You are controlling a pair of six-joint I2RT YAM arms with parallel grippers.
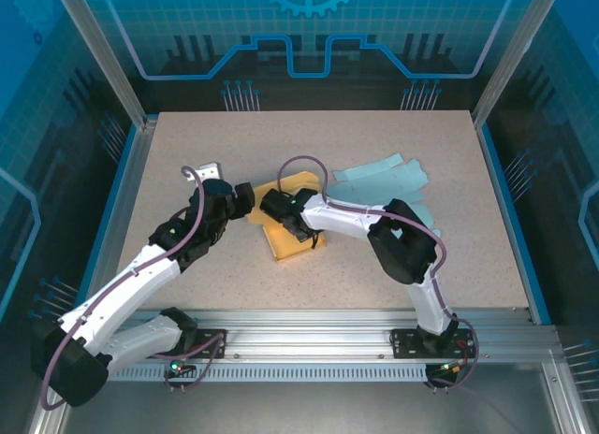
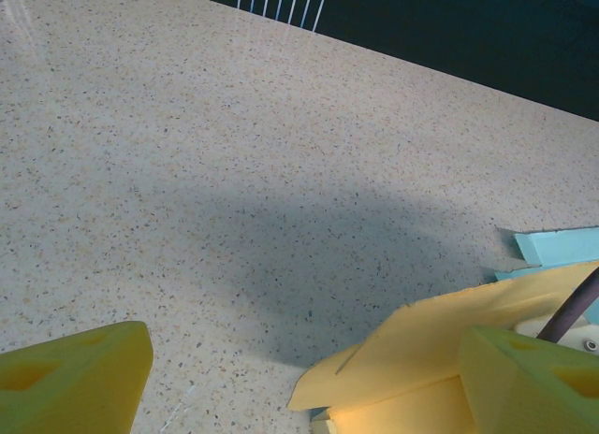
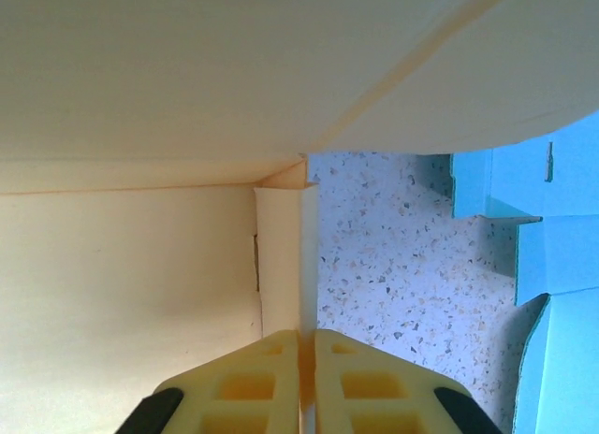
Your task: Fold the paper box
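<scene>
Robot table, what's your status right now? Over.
Right fingers shut on an edge of the yellow paper box. Left fingers open beside the box. Blue paper sheets lie off to the right, nothing blocking. Over.

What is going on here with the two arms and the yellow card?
The two arms are working on a yellow paper box, only partly folded, in the middle of the table. The right pincer is shut on a thin flap at a corner of the box. The left pincer is open beside the box's left edge and holds nothing. Light blue card sheets lie flat farther back on the right.
</scene>
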